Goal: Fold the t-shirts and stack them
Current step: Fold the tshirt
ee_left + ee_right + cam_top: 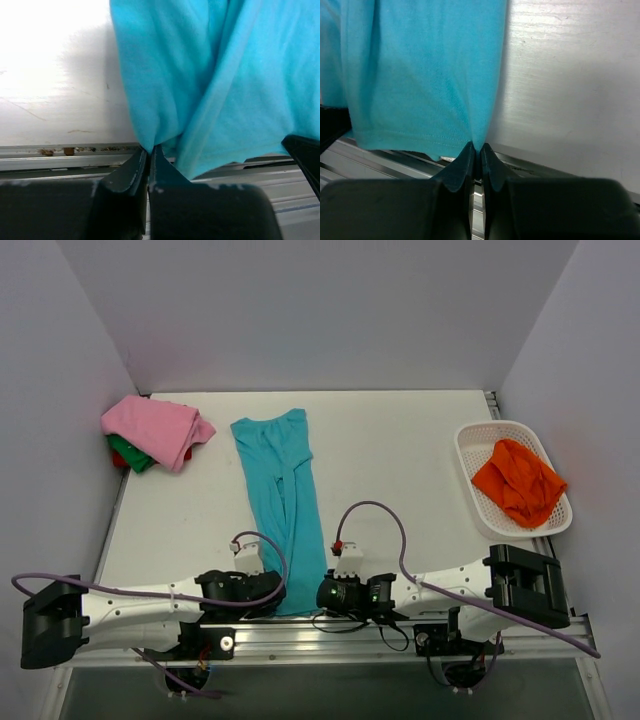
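A teal t-shirt (285,495) lies as a long narrow strip down the middle of the table, its hem at the near edge. My left gripper (268,592) is shut on the hem's left corner; in the left wrist view its gripper (149,149) pinches the teal t-shirt (215,85). At the hem's right corner my right gripper (322,594) is shut too, and the right wrist view shows that gripper (475,146) clamping the teal t-shirt (425,75). A pink t-shirt (155,428) lies folded over green (130,453) and red (119,457) ones at the far left. An orange t-shirt (518,480) is crumpled in the basket.
A white lattice basket (474,480) stands at the right side of the table. The metal rail (300,635) runs along the near edge, under both grippers. Grey walls close in the left, back and right.
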